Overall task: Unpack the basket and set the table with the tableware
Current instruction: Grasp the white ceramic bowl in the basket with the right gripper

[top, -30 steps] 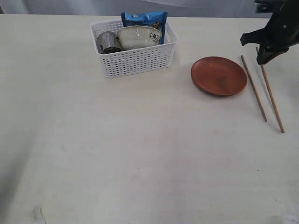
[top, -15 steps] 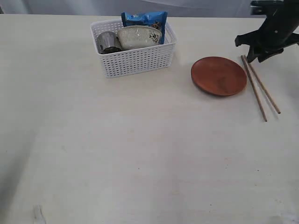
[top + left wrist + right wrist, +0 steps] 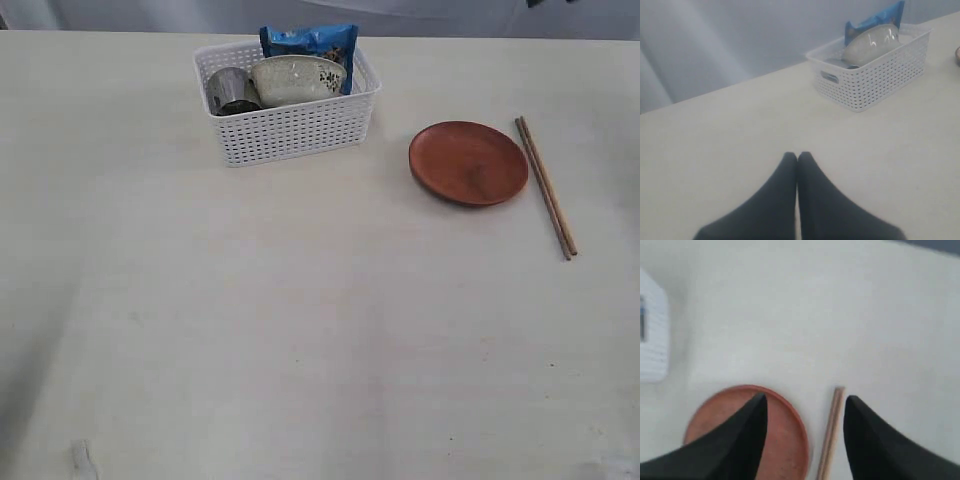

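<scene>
Pincers out of shot in exterior view: basket [image 3: 285, 135] with bowl [image 3: 298, 78] and cup [image 3: 232, 92] sits left on bench [image 3: 300, 330]; plate [image 3: 468, 162] and chopsticks [image 3: 546, 187] lie to the right | left wrist view: left pincer [image 3: 797, 157] clenched, empty, basket ahead, well apart | right wrist view: right pincer [image 3: 806, 399] released, empty, over chopsticks; basket beyond plate, likely nearer this arm

A pale grey-blue backdrop [image 3: 715, 45] (faint vertical folds, like cloth) rises behind the table [image 3: 300, 340]. Light is soft and even; a dim shadow [image 3: 25, 380] darkens one near corner.
</scene>
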